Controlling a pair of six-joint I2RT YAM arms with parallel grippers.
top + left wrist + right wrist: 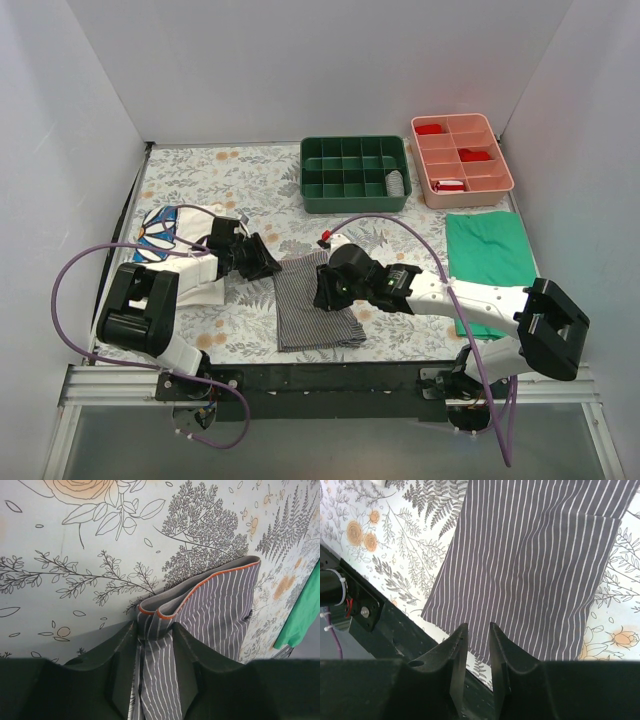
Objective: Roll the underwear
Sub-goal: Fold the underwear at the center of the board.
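The underwear (318, 312) is grey cloth with thin white stripes, lying mostly flat on the floral table at centre front. My left gripper (270, 263) is at its far left corner, part open around the bunched, orange-trimmed waistband. The left wrist view shows this, with the rest of the underwear (220, 610) spreading to the right. My right gripper (322, 290) hovers over the underwear's middle. In the right wrist view its jaws (478, 627) stand a narrow gap apart with nothing between them, above the underwear (535, 555) near its front edge.
A green divided tray (355, 175) and a pink divided tray (462, 160) stand at the back. A plain green cloth (487, 250) lies right, a blue daisy-print cloth (165, 228) left. The black front rail (330, 375) runs just below the underwear.
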